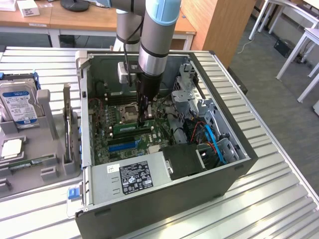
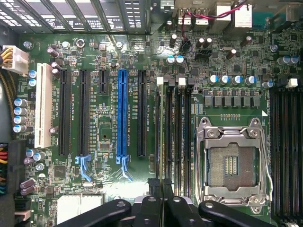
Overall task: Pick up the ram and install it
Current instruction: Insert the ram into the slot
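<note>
The ram (image 1: 130, 128) is a long green stick standing on edge in a memory slot of the motherboard (image 2: 109, 61), inside the open computer case (image 1: 164, 194). In the wrist view I see the ram (image 2: 161, 132) edge-on as a thin strip running between the white slot latches towards my fingers. My gripper (image 1: 145, 121) reaches straight down into the case next to the empty CPU socket (image 2: 232, 163). The gripper (image 2: 162, 187) is shut, its black fingers (image 2: 152, 203) pinched together over one end of the ram. The tips hide that end of the slot.
A grey tray (image 1: 50, 129) at the exterior view's left holds a silver hard drive (image 1: 17, 104), a square CPU chip (image 1: 11, 148) and another green stick (image 1: 32, 162). Drive cages, cables and a black power supply (image 1: 184, 159) crowd the case on the exterior view's right. Expansion slots (image 2: 122, 113) lie beside the memory slots.
</note>
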`<state>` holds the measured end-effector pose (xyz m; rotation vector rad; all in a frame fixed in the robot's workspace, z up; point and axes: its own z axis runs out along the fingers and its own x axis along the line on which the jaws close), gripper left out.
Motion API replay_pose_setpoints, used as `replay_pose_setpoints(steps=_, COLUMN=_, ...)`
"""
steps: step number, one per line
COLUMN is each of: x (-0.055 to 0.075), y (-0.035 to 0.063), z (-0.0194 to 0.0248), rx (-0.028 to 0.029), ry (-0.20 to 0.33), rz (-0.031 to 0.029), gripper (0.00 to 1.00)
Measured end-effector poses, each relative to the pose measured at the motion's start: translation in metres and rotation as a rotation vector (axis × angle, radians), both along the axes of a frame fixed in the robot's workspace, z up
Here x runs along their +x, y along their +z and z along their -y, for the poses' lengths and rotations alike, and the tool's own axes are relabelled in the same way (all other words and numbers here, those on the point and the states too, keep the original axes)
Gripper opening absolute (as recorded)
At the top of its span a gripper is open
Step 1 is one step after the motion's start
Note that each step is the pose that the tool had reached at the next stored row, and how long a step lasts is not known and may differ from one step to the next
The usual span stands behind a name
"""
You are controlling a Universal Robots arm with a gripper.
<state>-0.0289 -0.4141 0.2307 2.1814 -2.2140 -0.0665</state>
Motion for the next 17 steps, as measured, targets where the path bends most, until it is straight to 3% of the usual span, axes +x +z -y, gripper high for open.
replay_pose_setpoints(steps=17, x=-0.0011, y=-0.0004, z=0.0001, rx=0.0001, ry=0.000, rz=0.0000, gripper=0.12)
